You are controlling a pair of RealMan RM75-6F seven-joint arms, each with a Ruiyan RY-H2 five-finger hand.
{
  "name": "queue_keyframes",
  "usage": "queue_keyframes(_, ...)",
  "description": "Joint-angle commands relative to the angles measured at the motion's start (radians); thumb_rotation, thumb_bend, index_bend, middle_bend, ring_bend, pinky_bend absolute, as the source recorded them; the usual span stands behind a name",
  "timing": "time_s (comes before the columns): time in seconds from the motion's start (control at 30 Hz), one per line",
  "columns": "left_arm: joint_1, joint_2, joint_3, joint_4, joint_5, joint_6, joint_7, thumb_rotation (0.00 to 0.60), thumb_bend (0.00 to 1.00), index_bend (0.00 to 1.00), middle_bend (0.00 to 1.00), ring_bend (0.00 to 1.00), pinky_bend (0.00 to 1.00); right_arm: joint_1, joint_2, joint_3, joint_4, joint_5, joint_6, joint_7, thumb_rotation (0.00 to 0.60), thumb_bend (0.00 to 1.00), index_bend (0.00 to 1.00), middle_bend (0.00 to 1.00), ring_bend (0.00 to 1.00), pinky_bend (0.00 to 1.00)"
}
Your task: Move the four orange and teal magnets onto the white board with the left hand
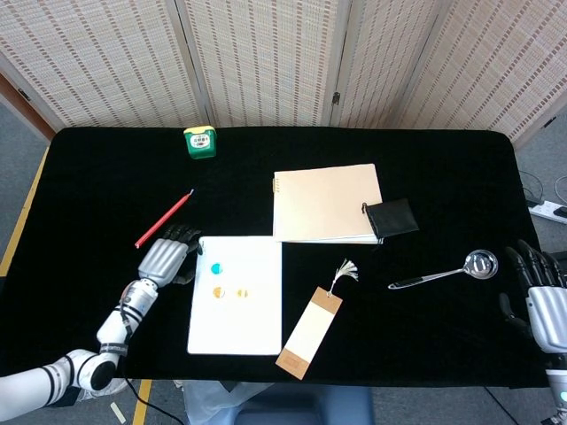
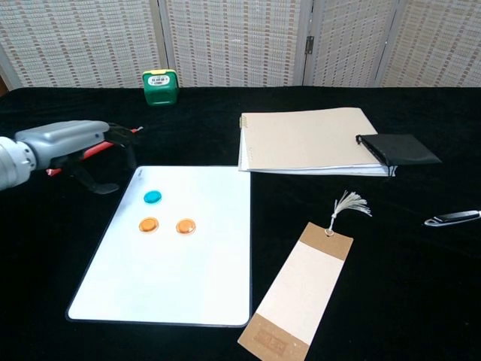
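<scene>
A white board (image 1: 236,328) (image 2: 180,278) lies at the table's front left. On its upper left part sit a teal magnet (image 1: 215,267) (image 2: 152,197) and two orange magnets (image 1: 219,291) (image 2: 149,224), (image 1: 242,291) (image 2: 186,226). My left hand (image 1: 166,257) (image 2: 71,147) hovers just left of the board's top corner, fingers apart, holding nothing. My right hand (image 1: 542,292) hovers empty at the far right edge in the head view.
A red pencil (image 1: 164,218) lies behind the left hand. A green tape measure (image 1: 199,142) (image 2: 159,86) stands at the back. A beige notebook (image 1: 324,202) with a black pouch (image 1: 391,217), a bookmark (image 1: 311,329) and a metal ladle (image 1: 447,271) lie to the right.
</scene>
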Motion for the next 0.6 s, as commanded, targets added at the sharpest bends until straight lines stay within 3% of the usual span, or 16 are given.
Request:
queue_keyframes(0.03,0.056,0.057,0.041,-0.032,0.042,0.057,-0.029,0.600,0.38,0.45,0.15,0.00,0.00,0.003,-0.002,-0.001,-0.002,-0.007,-0.002,-0.003,0.600,0.53,0.00,0.02,0.00,0.00)
queue_keyframes(0.6,0.284,0.137,0.182,-0.035,0.170,0.277,-0.105,0.600,0.38,0.46,0.15,0.00,0.00,0.024,0.000,-0.001,-0.025,-0.027,-0.013,-0.026,0.600,0.53,0.00,0.02,0.00,0.00)
